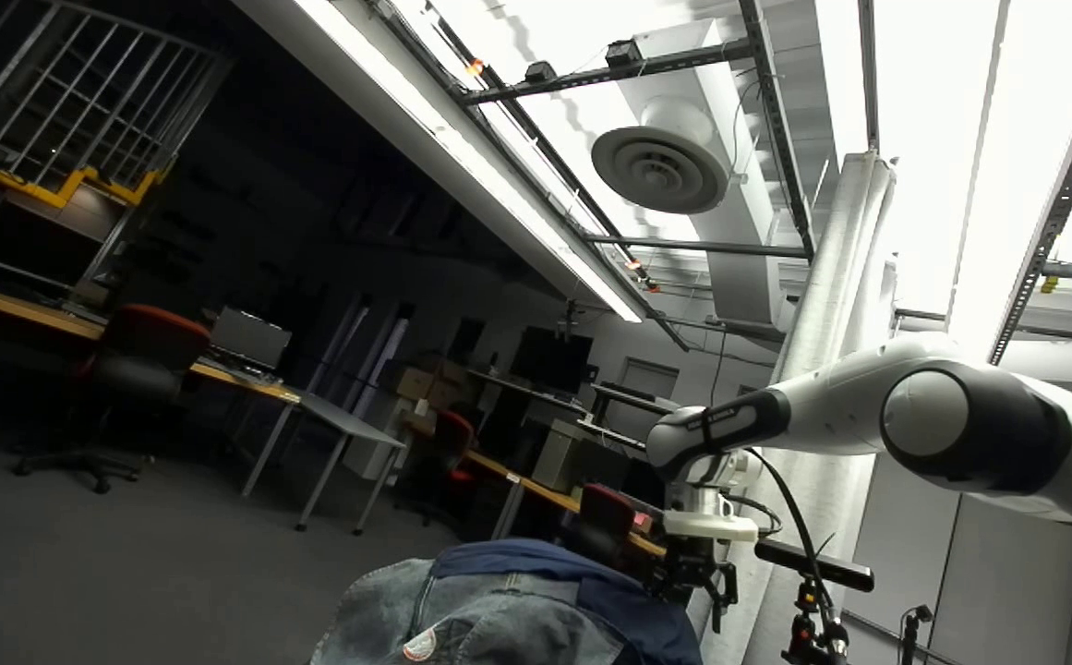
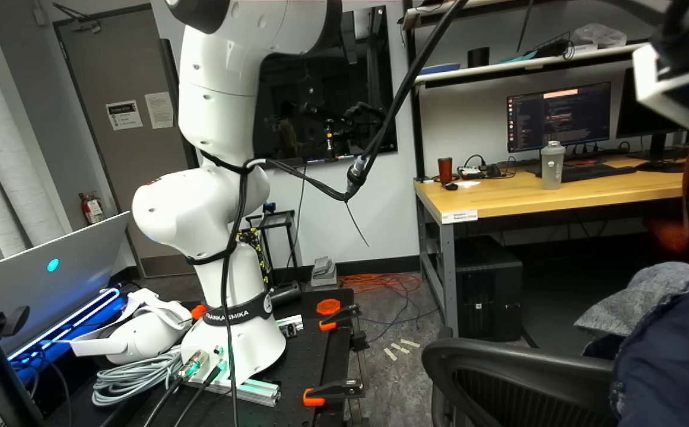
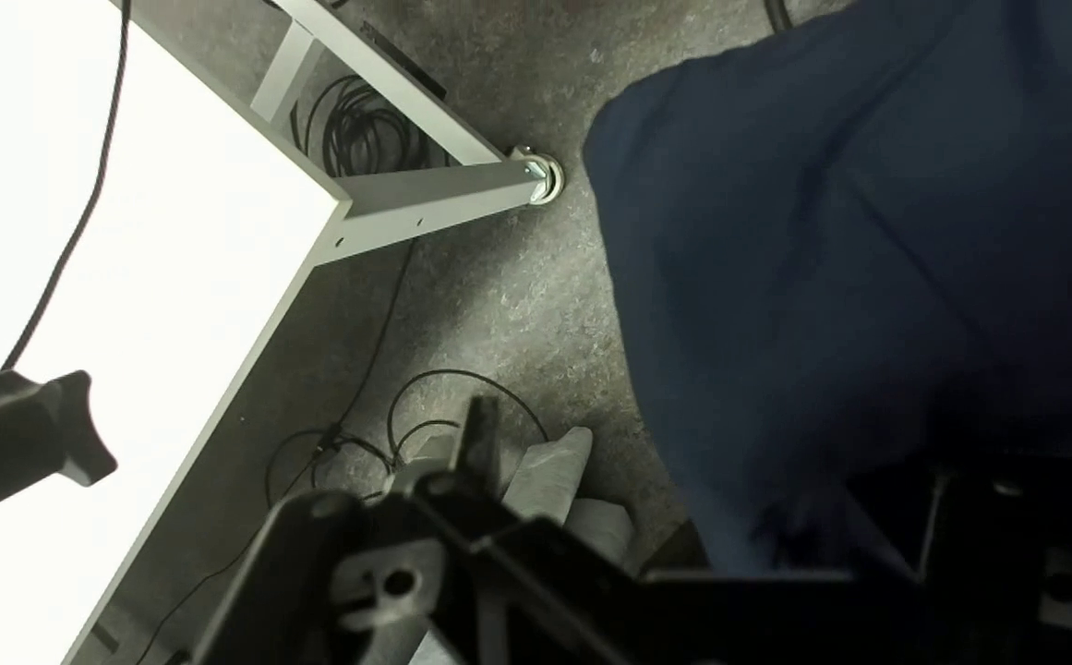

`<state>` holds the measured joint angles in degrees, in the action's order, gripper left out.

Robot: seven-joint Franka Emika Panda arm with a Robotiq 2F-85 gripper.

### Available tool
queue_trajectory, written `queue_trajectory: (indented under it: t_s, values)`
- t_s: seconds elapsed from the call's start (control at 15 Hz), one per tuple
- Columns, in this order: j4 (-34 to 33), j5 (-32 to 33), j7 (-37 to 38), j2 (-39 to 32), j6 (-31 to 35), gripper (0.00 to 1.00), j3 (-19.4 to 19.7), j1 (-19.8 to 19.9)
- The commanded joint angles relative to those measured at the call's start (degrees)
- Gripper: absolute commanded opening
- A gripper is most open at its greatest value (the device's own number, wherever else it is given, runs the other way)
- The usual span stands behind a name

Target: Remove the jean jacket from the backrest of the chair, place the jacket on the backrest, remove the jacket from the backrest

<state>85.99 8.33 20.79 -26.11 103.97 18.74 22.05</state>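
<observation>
The jean jacket, dark blue with a faded grey-blue side, [image 1: 517, 614] hangs in a mound at the bottom of an exterior view. In an exterior view it drapes over the right part of the chair's black mesh backrest [image 2: 516, 359]; the rest of the chair is mostly cut off by the frame. My gripper [image 1: 697, 586] points down at the jacket's right edge. In the wrist view the dark blue cloth [image 3: 849, 231] fills the right side. One finger [image 3: 478, 439] stands apart from the cloth; the opposite one is lost in shadow over it. The jaws are wide apart, with no grip visible.
A camera on a stand [image 1: 813, 559] is close beside the gripper. A white table [image 3: 129, 277] with a cable lies left in the wrist view, a dark device [image 3: 18, 425] above it. The robot's black base table [image 2: 314, 356] faces the chair. A wooden desk [image 2: 498, 198] stands behind.
</observation>
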Motion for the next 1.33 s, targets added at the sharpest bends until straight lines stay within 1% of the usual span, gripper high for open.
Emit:
queue_trajectory:
  t_s: [0.0,0.33,0.47,0.53,0.6,0.73,0.87,1.0,1.27]
  values:
    - [-0.1,-2.5,2.0,-1.2,1.2,0.63,-0.1,-0.9]
    - [-0.4,-3.3,3.0,-1.9,2.9,0.23,0.0,-1.6]
    - [0.7,-1.8,3.6,-1.8,4.9,0.1,0.5,-2.2]
    - [1.5,-0.7,4.1,-1.8,6.5,0.02,0.8,-2.6]
    - [2.5,0.3,4.5,-1.8,7.8,0.0,1.1,-2.9]
    - [3.9,0.9,5.3,-2.0,9.2,0.0,1.6,-2.9]
    - [3.3,0.4,6.2,-2.8,9.5,0.01,2.3,-2.1]
    - [1.3,-0.6,6.8,-3.4,9.1,0.01,3.1,-1.0]
    - [-5.0,-2.9,6.4,-3.0,7.9,0.01,3.9,0.6]
